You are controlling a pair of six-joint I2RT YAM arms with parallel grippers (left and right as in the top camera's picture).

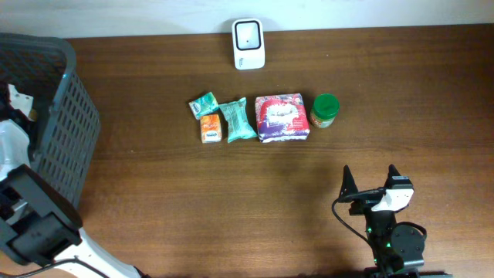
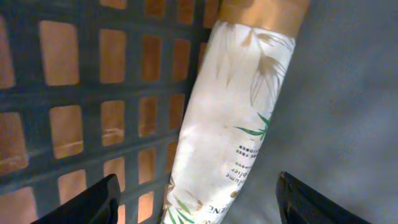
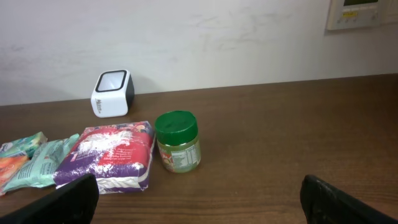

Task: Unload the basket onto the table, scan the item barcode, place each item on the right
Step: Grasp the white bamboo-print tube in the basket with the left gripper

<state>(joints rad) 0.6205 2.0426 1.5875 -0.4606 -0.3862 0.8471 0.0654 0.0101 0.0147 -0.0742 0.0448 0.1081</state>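
Low in the left wrist frame, the left end effector (image 2: 199,200) has its fingers well apart, one in each bottom corner, flanking but not touching a white bottle (image 2: 230,106) with a leaf print and a tan cap. The bottle lies slantwise in the grey basket (image 2: 74,112), against its lattice wall. This reads as the pick-up step: the item looks lined up for a grasp but is not yet held. Next the fingers need to clamp round the body, lift it clear of the basket and turn its barcode, which I cannot find here, towards the scanner (image 1: 248,44).

Only this view shows the bottle clearly; overhead, the basket sits at the left edge and only part of the bottle can be made out. The overhead also shows the right end effector (image 1: 370,179), spread and empty, at lower right of the worktop (image 1: 231,208). Beyond it lie a row of packets and a green-lidded jar (image 1: 325,110), with the scanner at top centre.
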